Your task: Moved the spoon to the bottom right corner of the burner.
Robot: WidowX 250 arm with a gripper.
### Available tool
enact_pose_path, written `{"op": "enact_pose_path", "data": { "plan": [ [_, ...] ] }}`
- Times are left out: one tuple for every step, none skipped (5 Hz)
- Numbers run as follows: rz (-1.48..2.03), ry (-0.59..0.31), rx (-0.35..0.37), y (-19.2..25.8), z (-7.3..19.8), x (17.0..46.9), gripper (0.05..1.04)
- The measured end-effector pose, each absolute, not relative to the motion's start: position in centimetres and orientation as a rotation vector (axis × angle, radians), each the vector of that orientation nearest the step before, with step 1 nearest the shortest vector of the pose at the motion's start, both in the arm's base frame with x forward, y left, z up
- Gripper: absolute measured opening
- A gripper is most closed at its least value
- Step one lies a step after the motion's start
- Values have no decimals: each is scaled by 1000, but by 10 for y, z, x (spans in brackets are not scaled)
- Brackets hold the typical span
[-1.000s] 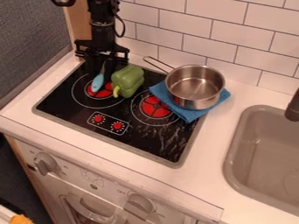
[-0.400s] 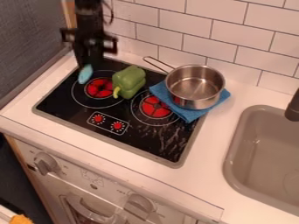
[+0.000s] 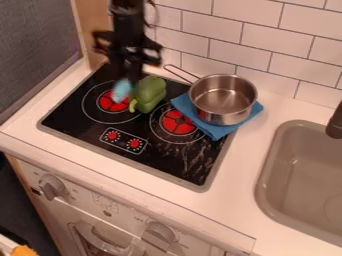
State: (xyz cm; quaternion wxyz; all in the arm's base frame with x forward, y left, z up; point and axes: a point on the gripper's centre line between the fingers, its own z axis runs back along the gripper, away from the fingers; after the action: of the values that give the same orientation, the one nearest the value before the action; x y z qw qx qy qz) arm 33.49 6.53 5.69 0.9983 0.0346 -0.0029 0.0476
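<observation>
The black two-finger claw (image 3: 128, 76) appears closed on the handle of the light-blue spoon (image 3: 121, 91), whose head hangs just below it. If the claw swings too low, this head may push the green toy pepper (image 3: 152, 90) close beside it. Blur hides the handle and how firm the grip is.

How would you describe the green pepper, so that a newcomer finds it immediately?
On the black cooktop, find the burner farther left in view. The pepper lies at its right: plump and green, unlike the light-blue spoon and metal pot.
</observation>
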Motion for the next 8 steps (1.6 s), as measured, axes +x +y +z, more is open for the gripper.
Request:
{"op": "enact_pose_path", "data": {
  "plan": [
    [-1, 7, 74, 21, 51, 322, 277],
    [-28, -4, 97, -2, 50, 306, 277],
    [-45, 2, 110, -10, 44, 296, 277],
    [-34, 14, 129, -7, 40, 291, 277],
    [-59, 23, 148, -13, 36, 286, 277],
    [-83, 47, 177, -16, 27, 278, 277],
    [-99, 53, 205, -17, 22, 271, 277],
    [-85, 54, 217, -13, 20, 259, 277]
  ]
}}
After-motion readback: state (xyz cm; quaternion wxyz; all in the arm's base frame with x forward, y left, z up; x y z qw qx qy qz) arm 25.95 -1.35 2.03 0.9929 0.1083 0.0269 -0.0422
